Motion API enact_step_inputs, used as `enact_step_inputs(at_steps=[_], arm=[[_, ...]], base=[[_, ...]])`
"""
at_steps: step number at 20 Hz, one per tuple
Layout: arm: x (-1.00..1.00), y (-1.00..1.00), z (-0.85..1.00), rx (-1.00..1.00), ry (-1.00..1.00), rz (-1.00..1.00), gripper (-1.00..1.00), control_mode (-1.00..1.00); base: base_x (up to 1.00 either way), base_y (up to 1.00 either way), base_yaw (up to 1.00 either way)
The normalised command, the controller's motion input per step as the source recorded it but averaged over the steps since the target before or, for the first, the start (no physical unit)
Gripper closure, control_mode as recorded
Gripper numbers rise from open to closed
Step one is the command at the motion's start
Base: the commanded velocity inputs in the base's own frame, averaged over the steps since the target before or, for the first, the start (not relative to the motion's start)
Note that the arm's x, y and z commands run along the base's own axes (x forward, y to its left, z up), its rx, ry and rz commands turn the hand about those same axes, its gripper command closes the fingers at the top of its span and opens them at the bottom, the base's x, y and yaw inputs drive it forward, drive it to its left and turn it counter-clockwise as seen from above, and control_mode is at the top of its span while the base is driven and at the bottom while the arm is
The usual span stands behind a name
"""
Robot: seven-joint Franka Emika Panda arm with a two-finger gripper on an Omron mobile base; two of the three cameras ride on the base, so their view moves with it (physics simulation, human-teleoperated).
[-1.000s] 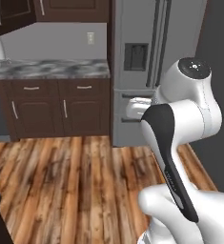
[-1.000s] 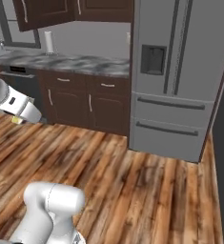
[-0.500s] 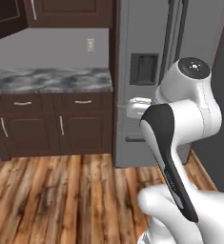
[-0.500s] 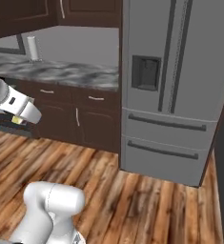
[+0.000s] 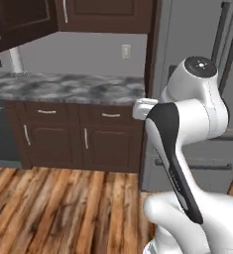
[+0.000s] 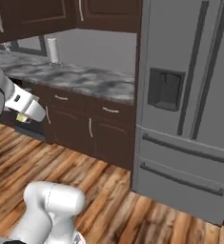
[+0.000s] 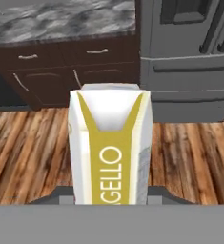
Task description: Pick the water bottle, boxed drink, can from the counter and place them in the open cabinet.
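The hand [image 6: 22,116] is closed on the boxed drink [image 7: 110,147], a cream carton with a yellow stripe, and holds it in the air above the wooden floor [image 7: 189,162], well apart from the grey marbled worktop [image 5: 68,89]. Dark brown lower cupboards [image 5: 83,144] stand under the worktop, a grey fridge [image 6: 189,105] beside them. A white paper towel roll [image 6: 52,50] stands on the worktop.
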Motion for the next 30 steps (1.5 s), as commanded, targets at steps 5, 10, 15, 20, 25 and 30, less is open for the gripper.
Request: enact_step_inputs(at_steps=[5, 10, 15, 20, 25, 30], arm=[[0.00, 0.00, 0.00, 0.00, 0.00, 0.00, 1.00, 1.00], [0.00, 0.00, 0.00, 0.00, 0.00, 0.00, 1.00, 1.00], [0.00, 0.00, 0.00, 0.00, 0.00, 0.00, 1.00, 1.00], [0.00, 0.00, 0.00, 0.00, 0.00, 0.00, 1.00, 1.00], [0.00, 0.00, 0.00, 0.00, 0.00, 0.00, 1.00, 1.00], [0.00, 0.00, 0.00, 0.00, 0.00, 0.00, 1.00, 1.00]], base=[[0.00, 0.03, 1.00], [0.00, 0.00, 1.00], [0.16, -0.04, 1.00], [0.63, -0.68, 0.40], [1.00, -0.54, 0.07], [1.00, -0.06, 0.00]])
